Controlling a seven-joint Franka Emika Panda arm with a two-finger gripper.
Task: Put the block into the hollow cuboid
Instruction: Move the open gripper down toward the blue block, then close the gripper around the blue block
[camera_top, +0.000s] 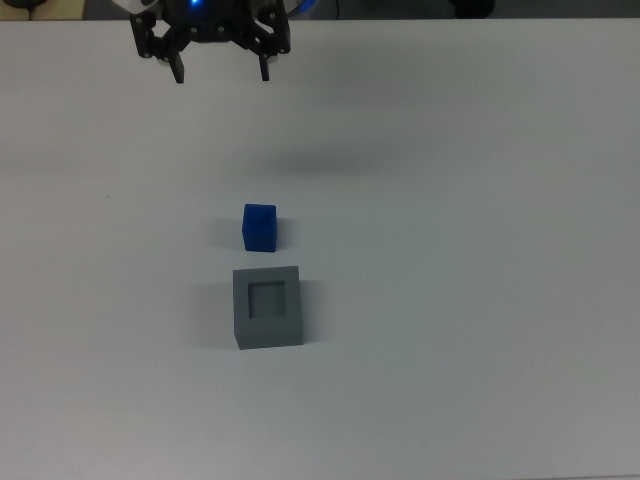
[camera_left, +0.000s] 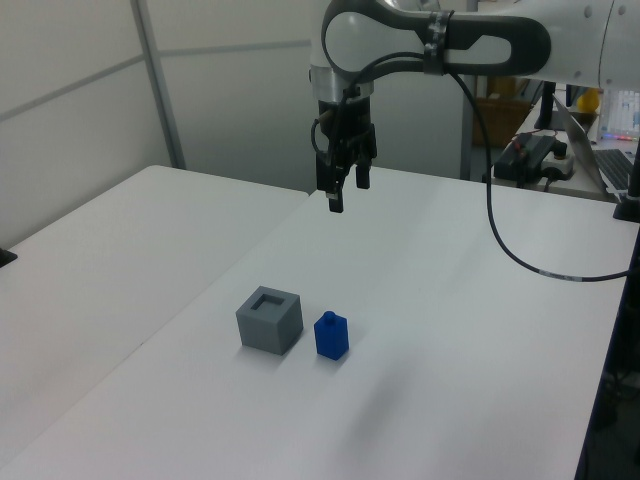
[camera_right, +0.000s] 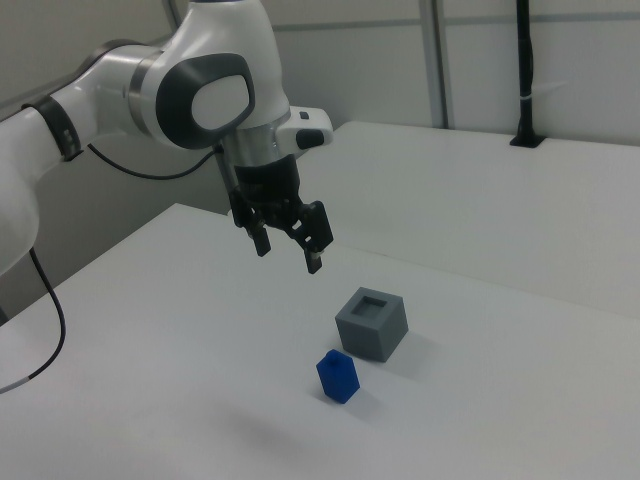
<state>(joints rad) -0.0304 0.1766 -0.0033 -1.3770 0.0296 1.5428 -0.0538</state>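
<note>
The hand (camera_top: 222, 72) hangs open and empty, well above the desk (camera_top: 480, 250). In the top view the block (camera_top: 259, 227) sits well below it, just above the hollow cuboid (camera_top: 268, 306), so I'd guess the reach goes down-frame.

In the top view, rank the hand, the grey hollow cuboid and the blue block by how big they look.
1. Hand: widest, though cut by the top edge and raised nearer the camera, so its lead may be inflated.
2. Hollow cuboid.
3. Block: clearly smallest, sitting just beyond the cuboid.
</note>
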